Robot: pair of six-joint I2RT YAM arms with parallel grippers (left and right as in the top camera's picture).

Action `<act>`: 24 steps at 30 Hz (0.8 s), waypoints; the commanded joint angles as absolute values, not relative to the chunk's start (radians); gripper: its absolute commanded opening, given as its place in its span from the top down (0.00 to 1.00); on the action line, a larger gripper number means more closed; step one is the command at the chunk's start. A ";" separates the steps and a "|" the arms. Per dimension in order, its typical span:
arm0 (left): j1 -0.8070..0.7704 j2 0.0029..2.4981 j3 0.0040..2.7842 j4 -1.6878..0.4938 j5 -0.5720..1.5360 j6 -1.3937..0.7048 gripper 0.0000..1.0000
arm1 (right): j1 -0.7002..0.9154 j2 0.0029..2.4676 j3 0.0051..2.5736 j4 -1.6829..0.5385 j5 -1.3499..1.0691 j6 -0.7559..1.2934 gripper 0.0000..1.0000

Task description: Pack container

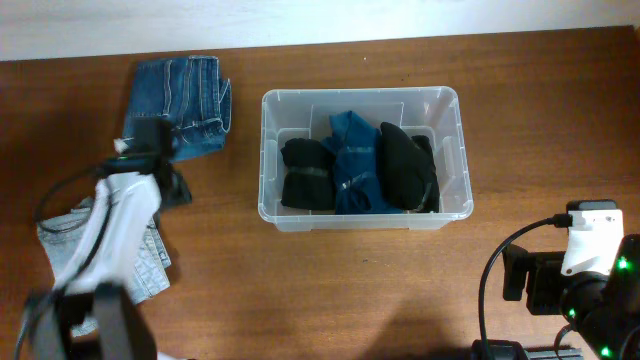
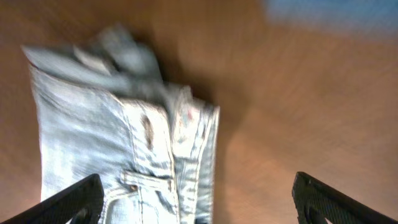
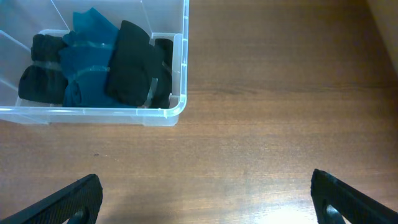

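- Our left pincer gapes wide over pale, creased denim; the right pincer, equally wide, hangs above the wooden table.
- We see the clear, rectangular container mid-table, holding soft black and teal folds.

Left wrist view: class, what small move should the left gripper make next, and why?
Probably move the left gripper left, toward the light-wash jeans, before lowering it. Its jaws stand wide open with the jeans lying below and to the left on the table, outside the container, so a shift left and then a descent would likely set up a grasp.
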State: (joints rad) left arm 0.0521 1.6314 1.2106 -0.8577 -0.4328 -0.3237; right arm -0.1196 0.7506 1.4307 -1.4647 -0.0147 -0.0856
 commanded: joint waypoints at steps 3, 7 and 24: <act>0.184 1.375 1.251 -0.878 -0.263 -0.447 0.03 | -0.112 0.744 1.441 -1.462 -0.003 -0.084 0.02; 0.331 1.281 1.246 -0.925 -0.212 -0.459 0.03 | -0.112 0.744 1.441 -1.462 -0.003 -0.084 0.02; 0.879 1.297 0.913 -0.635 0.083 -0.440 0.04 | -0.112 0.744 1.441 -1.462 -0.003 -0.084 0.02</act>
